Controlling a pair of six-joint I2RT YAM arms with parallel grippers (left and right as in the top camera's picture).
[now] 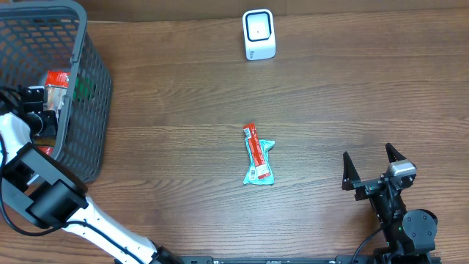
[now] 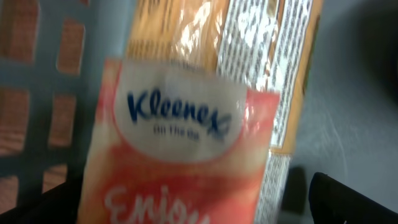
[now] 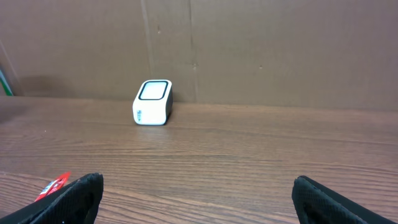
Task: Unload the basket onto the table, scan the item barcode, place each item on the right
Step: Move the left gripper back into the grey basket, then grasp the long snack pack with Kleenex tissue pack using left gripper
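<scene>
The Kleenex pack [image 2: 180,143], in the basket [image 1: 80,44] just before the wide-open, empty left pincer [image 1: 34,94], looks light, squashy and slick-wrapped, so pinch gently across its narrow sides; the right pincer [image 1: 368,158] gapes empty too.

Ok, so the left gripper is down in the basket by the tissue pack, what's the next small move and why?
Probably ease the left gripper forward and close it on the Kleenex pack. Its jaws stand open, and the pack fills the left wrist view, close ahead inside the basket. The scanner stands well outside the basket, so the pack must be gripped first.
</scene>
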